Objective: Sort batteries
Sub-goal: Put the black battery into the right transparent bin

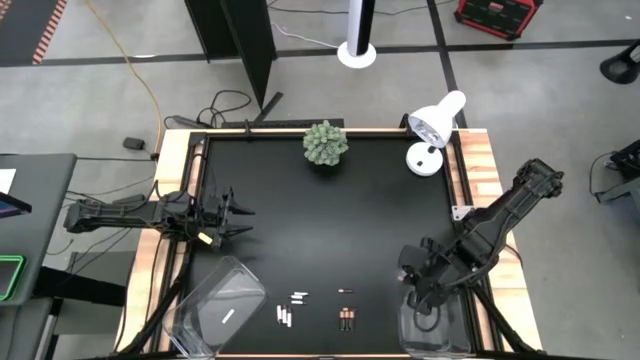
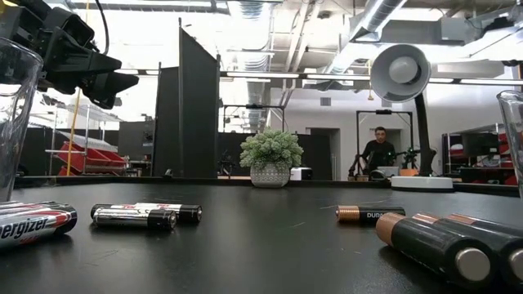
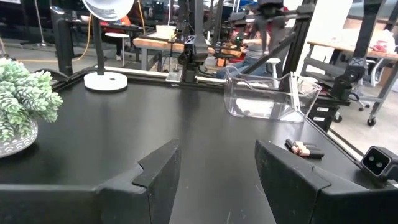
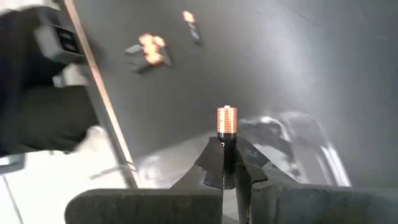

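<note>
Fingers of the right gripper pinch a copper-tipped battery over the right bin — light, stiff, slippery, best gripped mid-body; left gripper waits far left, fingers spread.

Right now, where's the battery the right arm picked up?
The copper-tipped battery is clamped upright in the right gripper, over the clear bin at the table's front right corner.

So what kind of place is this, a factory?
Probably a robotics lab or workshop: bare ceiling pipes, workbenches behind, and a black table where robot arms sort batteries.
</note>
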Motion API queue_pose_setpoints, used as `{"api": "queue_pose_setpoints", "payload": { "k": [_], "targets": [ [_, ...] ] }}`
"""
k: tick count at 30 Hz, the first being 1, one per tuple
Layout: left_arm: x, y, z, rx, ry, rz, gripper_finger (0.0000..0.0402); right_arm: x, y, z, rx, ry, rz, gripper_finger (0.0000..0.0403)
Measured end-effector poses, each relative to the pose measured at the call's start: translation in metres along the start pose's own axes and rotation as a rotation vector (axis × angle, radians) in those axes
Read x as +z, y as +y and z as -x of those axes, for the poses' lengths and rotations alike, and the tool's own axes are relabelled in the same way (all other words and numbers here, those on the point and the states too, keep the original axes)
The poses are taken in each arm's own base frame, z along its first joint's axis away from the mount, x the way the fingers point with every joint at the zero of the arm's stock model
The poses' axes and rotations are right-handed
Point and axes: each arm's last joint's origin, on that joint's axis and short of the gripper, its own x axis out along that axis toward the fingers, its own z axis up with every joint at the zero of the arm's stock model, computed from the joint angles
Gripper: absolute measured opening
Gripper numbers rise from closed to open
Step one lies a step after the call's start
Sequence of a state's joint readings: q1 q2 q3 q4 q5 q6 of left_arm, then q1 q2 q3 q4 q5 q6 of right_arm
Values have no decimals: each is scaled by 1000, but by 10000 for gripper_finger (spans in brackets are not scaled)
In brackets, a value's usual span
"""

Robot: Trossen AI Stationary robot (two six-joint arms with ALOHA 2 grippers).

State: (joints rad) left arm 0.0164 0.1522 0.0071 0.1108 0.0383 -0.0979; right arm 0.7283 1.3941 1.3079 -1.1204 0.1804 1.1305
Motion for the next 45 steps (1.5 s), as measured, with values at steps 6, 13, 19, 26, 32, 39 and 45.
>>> {"api": "queue_pose_setpoints", "payload": {
  "k": [6, 13, 19, 26, 32, 39, 45],
  "targets": [
    [0, 0, 0, 0, 1, 1, 200, -12, -3, -6, -38, 56, -4, 18],
    [0, 0, 0, 3, 1, -7, 200, -27, -3, -38, -145, 109, 35, 18],
    [0, 0, 0, 18, -1, -8, 200, -31, -3, -65, -237, 152, 98, 18],
    [-1, 1, 0, 19, 9, -7, 200, -37, -8, -100, -362, 216, 155, 18],
    [-2, 1, 0, 20, 16, -6, 200, -37, -6, -127, -408, 254, 217, 18],
    [-2, 1, 0, 21, 16, -4, 200, -32, -8, -139, -430, 268, 217, 20],
    [-2, 1, 0, 21, 24, -4, 200, -28, -12, -138, -453, 270, 170, 47]
  ]
}}
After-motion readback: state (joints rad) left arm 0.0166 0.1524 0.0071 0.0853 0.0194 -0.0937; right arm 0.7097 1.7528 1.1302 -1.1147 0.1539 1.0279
